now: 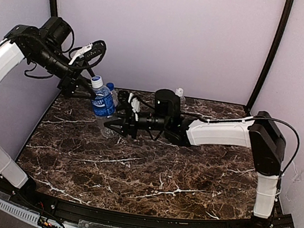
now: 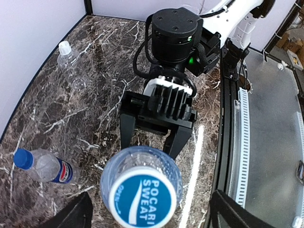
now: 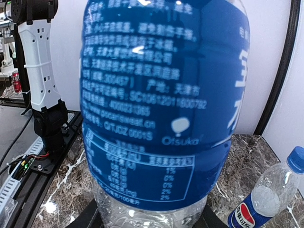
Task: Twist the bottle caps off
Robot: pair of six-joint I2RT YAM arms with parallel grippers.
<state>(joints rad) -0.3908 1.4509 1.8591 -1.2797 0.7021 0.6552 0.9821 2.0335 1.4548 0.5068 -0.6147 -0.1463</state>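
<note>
The water bottle (image 1: pixel 103 104) with a blue label is held tilted at the back left of the table. Its blue-and-white cap (image 1: pixel 96 81) is on. My right gripper (image 1: pixel 109 123) is shut on the bottle's clear lower part, one finger (image 2: pixel 127 135) on each side. In the right wrist view the bottle (image 3: pixel 161 104) fills the frame above the gripper (image 3: pixel 149 221). My left gripper (image 2: pixel 147 213) is open, its fingers either side of the cap (image 2: pixel 142 200) and apart from it. The Pepsi bottle (image 2: pixel 47 168) with a dark blue cap (image 2: pixel 22 158) is close by.
An unlabelled clear bottle (image 2: pixel 72 66) with a white cap (image 2: pixel 64 47) stands near the back wall, behind the right arm (image 1: pixel 217 132). The Pepsi bottle (image 3: pixel 268 197) is just right of the held bottle in the right wrist view. Purple walls enclose the marble table (image 1: pixel 149 176).
</note>
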